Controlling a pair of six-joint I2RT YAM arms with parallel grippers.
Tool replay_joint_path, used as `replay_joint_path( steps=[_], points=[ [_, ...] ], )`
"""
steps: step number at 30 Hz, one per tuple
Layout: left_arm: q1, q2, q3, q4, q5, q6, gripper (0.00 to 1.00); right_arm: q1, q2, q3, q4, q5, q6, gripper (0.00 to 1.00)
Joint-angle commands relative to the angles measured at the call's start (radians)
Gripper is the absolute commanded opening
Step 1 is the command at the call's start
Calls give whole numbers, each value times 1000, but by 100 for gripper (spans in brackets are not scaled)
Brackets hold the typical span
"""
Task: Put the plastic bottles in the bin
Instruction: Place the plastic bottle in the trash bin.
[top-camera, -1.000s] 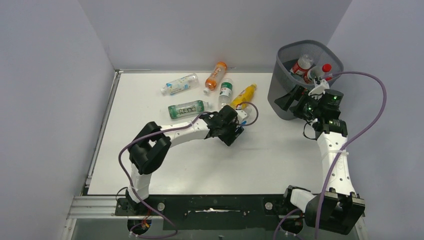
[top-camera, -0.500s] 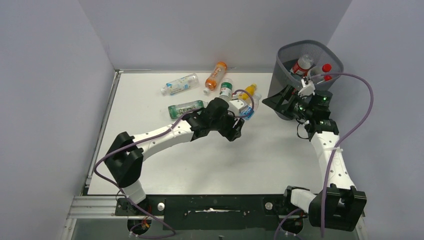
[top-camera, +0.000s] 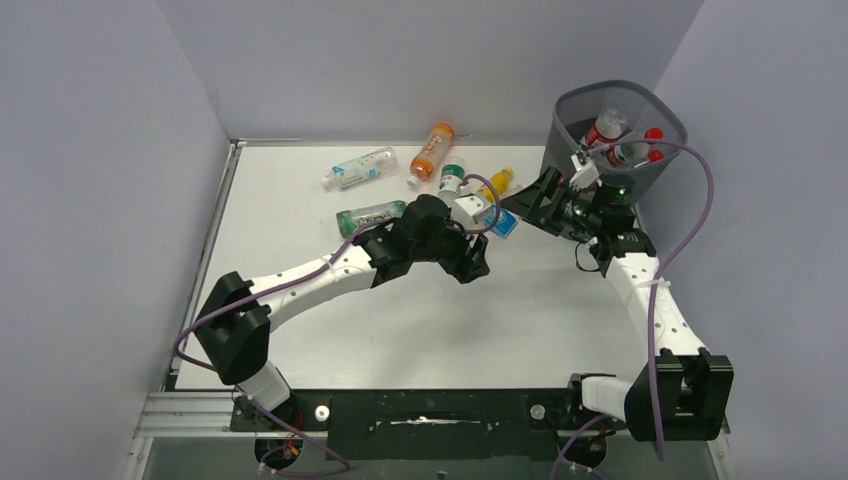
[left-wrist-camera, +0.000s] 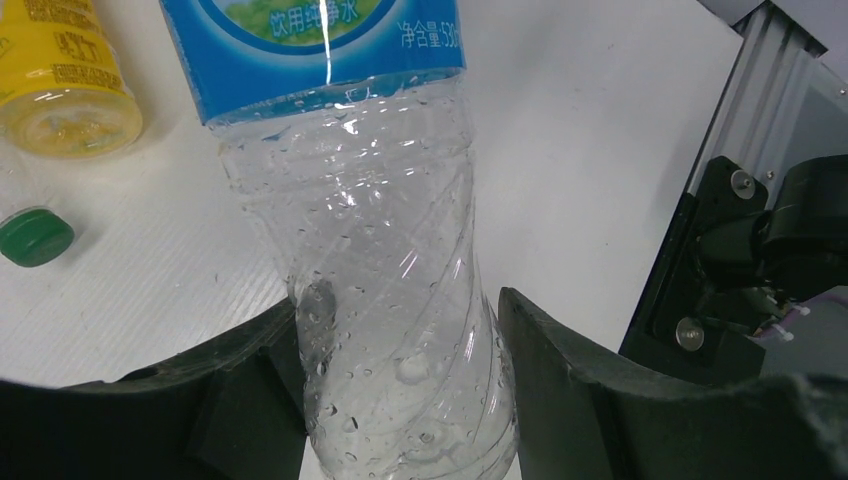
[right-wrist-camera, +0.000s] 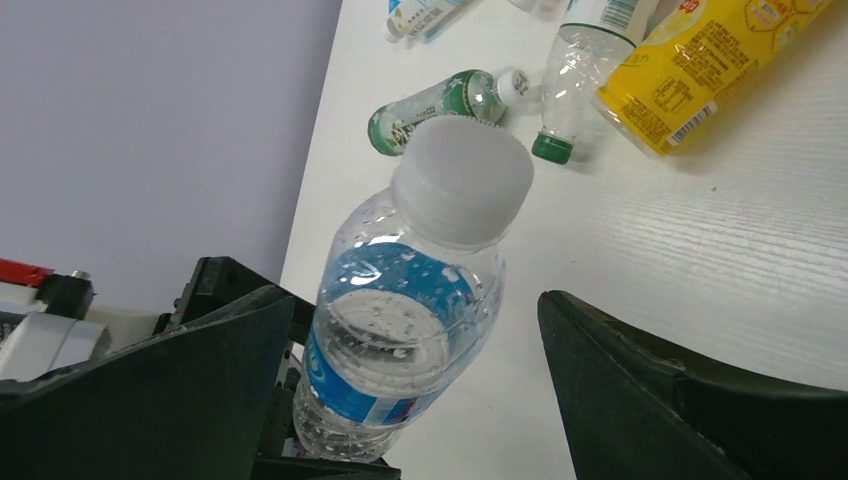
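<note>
Centrally in the top view, a blue-labelled bottle (top-camera: 501, 223) is held by the left gripper (left-wrist-camera: 398, 312). In the left wrist view the two fingers (left-wrist-camera: 250, 380) are pressed against the clear lower body of the bottle on either side, below its blue label. The white cap is pointed toward the right gripper (right-wrist-camera: 417, 300), whose jaws are spread wide. In the right wrist view the cap end is framed between them, with a clear gap on each side, and nothing is gripped.

The bin (top-camera: 620, 84) is seen at the upper right of the top view, just beyond the right gripper. Bottles with red caps and labels (top-camera: 604, 128) are lying inside it.

Toward the upper middle of the table (top-camera: 300, 200), more plastic bottles are lying on their sides. These are an orange bottle (top-camera: 433, 150), a clear one with a blue label (top-camera: 360, 168), a green-labelled one (top-camera: 375, 214), a green-capped one (top-camera: 451, 180) and a yellow bottle (top-camera: 497, 183) close beside the held bottle
</note>
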Motion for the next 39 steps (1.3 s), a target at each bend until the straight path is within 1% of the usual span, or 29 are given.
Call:
replay_joint_path(
  steps=[1,4,7,9,12,14,18,21,23,28,30,35,39],
  points=[
    [-5,-65,1,108,48,-18,45,25,16,29,59,3,15,100],
    [-7,-63,-1,118,56,-20,46,40,24,31,78,2,27,96],
    [-7,-57,-3,119,54,-21,47,50,27,32,100,-3,37,80],
    [-7,-57,-4,116,43,-21,51,51,27,38,100,-3,39,70],
    [-7,-57,-2,111,23,-21,59,53,27,50,94,0,36,58],
    [-7,-58,7,99,9,-21,64,53,27,59,88,2,32,53],
    [-7,-71,27,64,-30,-25,71,53,34,105,41,18,-1,50],
    [-4,-102,32,40,-71,-28,75,43,51,183,-27,47,-50,50],
    [0,-133,34,23,-99,-28,77,21,71,249,-75,63,-82,50],
    [23,-208,17,-6,-139,-34,79,-104,137,423,-133,27,-105,49],
    [36,-231,0,-9,-145,-37,79,-162,164,523,-150,23,-104,49],
    [68,-262,-55,-8,-149,-48,80,-255,253,758,-183,51,-108,50],
    [78,-278,-87,-3,-145,-52,80,-330,337,913,-171,93,-97,51]
  ],
)
